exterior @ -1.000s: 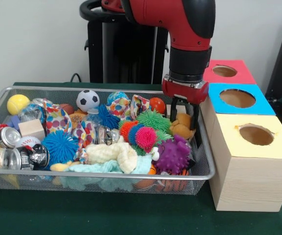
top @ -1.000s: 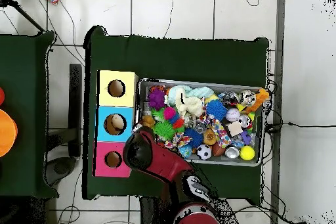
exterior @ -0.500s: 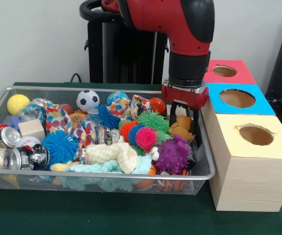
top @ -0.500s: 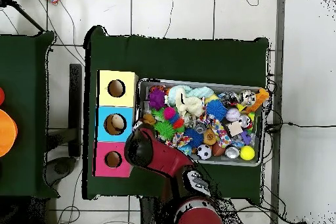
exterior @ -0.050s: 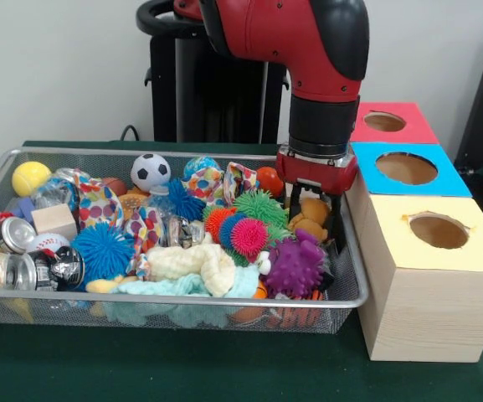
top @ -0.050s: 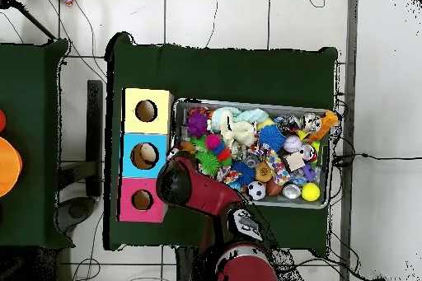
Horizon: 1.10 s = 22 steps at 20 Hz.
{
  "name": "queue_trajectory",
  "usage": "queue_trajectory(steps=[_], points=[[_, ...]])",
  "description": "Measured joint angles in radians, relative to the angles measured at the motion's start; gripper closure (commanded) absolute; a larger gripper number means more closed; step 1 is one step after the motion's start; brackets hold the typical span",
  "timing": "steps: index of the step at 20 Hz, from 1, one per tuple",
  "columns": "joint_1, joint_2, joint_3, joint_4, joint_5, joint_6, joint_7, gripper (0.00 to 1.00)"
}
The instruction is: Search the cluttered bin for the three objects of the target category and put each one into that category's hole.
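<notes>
The gripper (exterior @ -0.050s: 313,219) is open around a soft tan toy (exterior @ -0.050s: 311,218). It lies in the wire bin (exterior @ -0.050s: 166,300), beside the blue box (exterior @ -0.050s: 407,170).

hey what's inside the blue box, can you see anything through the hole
In the overhead view, something pale shows through the round hole of the blue box; what it is cannot be told. From the front, only the hole's brown inner wall shows.

Three boxes (exterior @ -0.050s: 425,251) (one hole each).

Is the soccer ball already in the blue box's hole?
No, the soccer ball lies in the bin, far from the blue box.
</notes>
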Motion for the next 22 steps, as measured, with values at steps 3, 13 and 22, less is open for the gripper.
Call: queue_trajectory(steps=[3,13,22], points=[[0.021,0.01,-0.018,-0.013,-0.001,0.0,0.0,1.0],[0.054,0.025,-0.052,-0.042,-0.02,0.001,0.0,1.0],[0.057,0.014,-0.056,-0.044,-0.034,0.013,0.0,1.0]])
